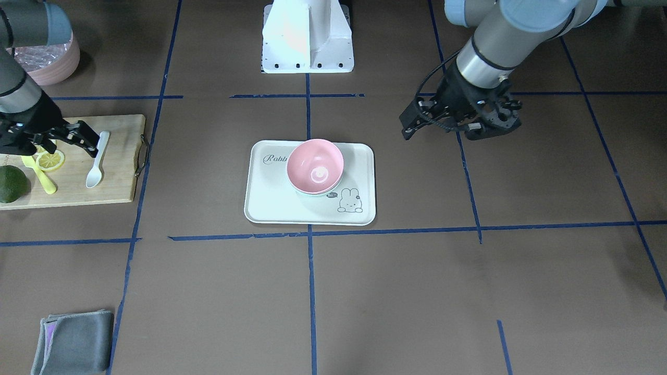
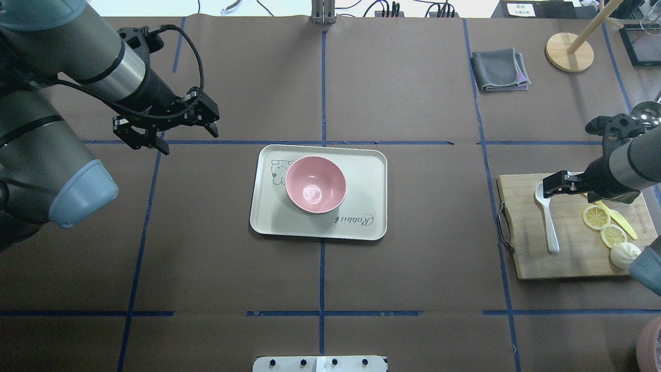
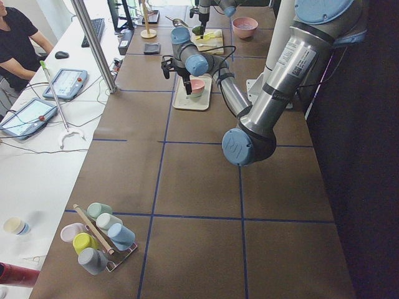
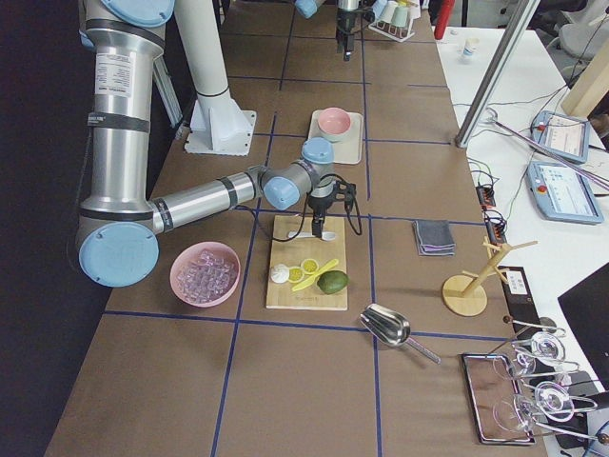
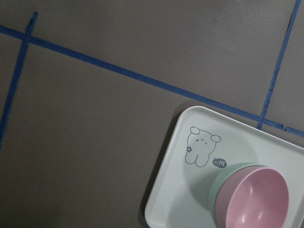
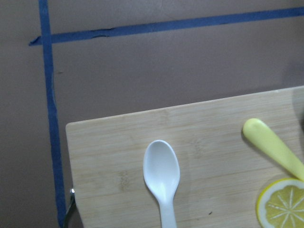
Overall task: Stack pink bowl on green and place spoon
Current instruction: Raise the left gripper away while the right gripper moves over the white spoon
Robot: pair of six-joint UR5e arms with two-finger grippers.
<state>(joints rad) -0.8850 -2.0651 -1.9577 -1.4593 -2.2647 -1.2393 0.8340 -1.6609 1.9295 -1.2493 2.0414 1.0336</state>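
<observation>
Front view: pink bowl [image 1: 315,167] nests in the green [image 1: 312,194] on the tray [image 1: 359,156], with the left tool [image 1: 445,131] spread empty at its 2 o'clock. The right tool [image 1: 56,147] looks open just beside the spoon [image 1: 98,159] on the cutting board [image 1: 120,182]. Overhead: scoop at 12 o'clock, handle at 6. Right wrist: only the scoop shows, so I'd shift handle-ward, straddle it crosswise and go low before closing.

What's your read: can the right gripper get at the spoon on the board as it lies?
Probably yes. The right gripper hangs open above the scoop end of the spoon, which lies alone on the cutting board, with the lemon slices and yellow knife apart to one side.
</observation>
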